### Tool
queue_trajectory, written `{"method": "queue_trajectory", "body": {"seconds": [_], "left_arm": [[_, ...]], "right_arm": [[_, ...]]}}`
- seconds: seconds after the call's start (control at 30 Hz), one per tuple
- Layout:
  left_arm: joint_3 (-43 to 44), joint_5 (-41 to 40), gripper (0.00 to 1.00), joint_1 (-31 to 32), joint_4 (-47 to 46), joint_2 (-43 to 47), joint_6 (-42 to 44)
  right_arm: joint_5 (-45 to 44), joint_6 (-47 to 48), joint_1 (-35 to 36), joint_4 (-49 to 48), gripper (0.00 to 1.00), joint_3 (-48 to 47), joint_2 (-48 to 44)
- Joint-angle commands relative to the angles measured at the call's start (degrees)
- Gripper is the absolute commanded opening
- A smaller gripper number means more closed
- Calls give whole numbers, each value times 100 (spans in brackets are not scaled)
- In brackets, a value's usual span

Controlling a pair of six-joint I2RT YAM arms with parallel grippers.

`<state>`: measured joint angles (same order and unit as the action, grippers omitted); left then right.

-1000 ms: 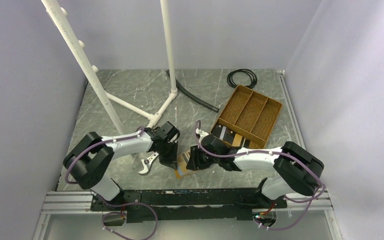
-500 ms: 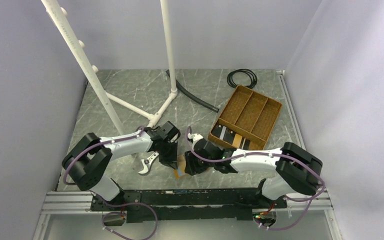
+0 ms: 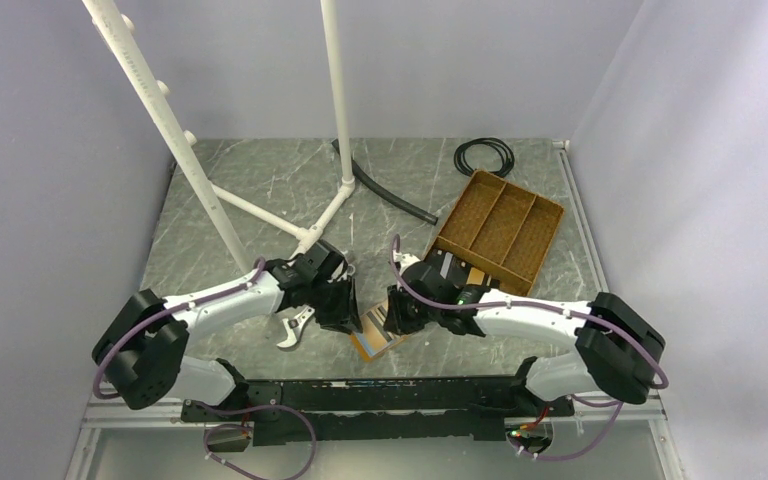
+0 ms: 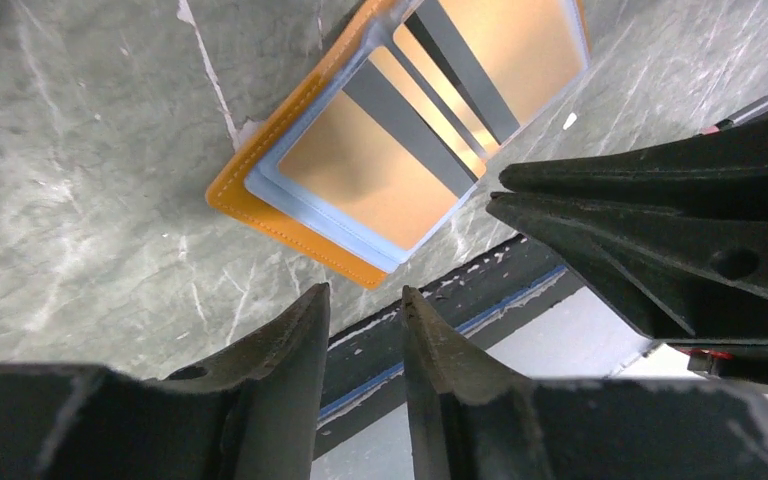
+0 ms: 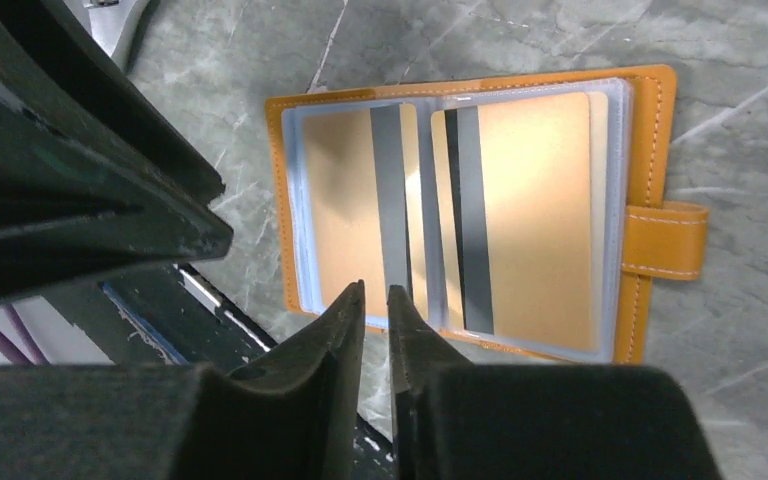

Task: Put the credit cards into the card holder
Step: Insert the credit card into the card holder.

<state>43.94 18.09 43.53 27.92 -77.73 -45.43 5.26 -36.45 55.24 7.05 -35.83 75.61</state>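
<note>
The card holder [image 3: 375,340] lies open and flat on the table near the front rail, orange-tan outside with bluish sleeves and tan panels with dark stripes; it also shows in the left wrist view [image 4: 400,140] and the right wrist view [image 5: 470,215]. My left gripper [image 3: 345,312] hangs just left of it, its jaws [image 4: 365,295] a narrow gap apart and empty. My right gripper [image 3: 397,315] hangs just right of it, its jaws [image 5: 375,290] almost together and empty. The credit cards [image 3: 450,268], dark with one partly white, lie at the brown tray's near end, partly hidden by my right arm.
The brown divided tray [image 3: 500,228] stands at the back right. A silver tool [image 3: 295,328] lies left of the holder. A white pipe frame [image 3: 260,212] crosses the left half. A black hose [image 3: 390,195] and a cable coil [image 3: 483,155] lie at the back.
The holder, earlier upright between the two grippers, now lies open and flat. Both grippers have drawn back from it, mainly upward.
</note>
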Motion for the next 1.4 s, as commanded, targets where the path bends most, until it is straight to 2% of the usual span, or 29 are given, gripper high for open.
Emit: {"method": "queue_trajectory", "body": {"seconds": [0.0,0.13,0.23,0.3,0.63,0.97,1.17,1.37], "left_arm": [[-228,476,39,-19,-708,-116,-476],[-506,546,40,-15,-1140,-126,-839],[-555,422,42,-17,-1133,-89,-898],[-604,438,41,-17,-1237,-160,-938],[-604,323,7,-10,-1274,-860,-821],[-618,99,10,11,-822,-376,-796],[-689,175,3,7,-1140,-915,-774],[-538,-51,2,8,-1079,-1129,-648]], "right_arm": [[223,-38,-57,-368,15,-187,226],[94,56,-86,-415,17,-180,459],[34,167,-89,-354,29,-215,523],[58,217,-85,-383,31,-214,575],[238,183,-75,-502,28,-196,642],[247,255,-75,-423,31,-201,615],[91,406,105,-237,32,-354,652],[218,373,428,-387,32,-399,781]]}}
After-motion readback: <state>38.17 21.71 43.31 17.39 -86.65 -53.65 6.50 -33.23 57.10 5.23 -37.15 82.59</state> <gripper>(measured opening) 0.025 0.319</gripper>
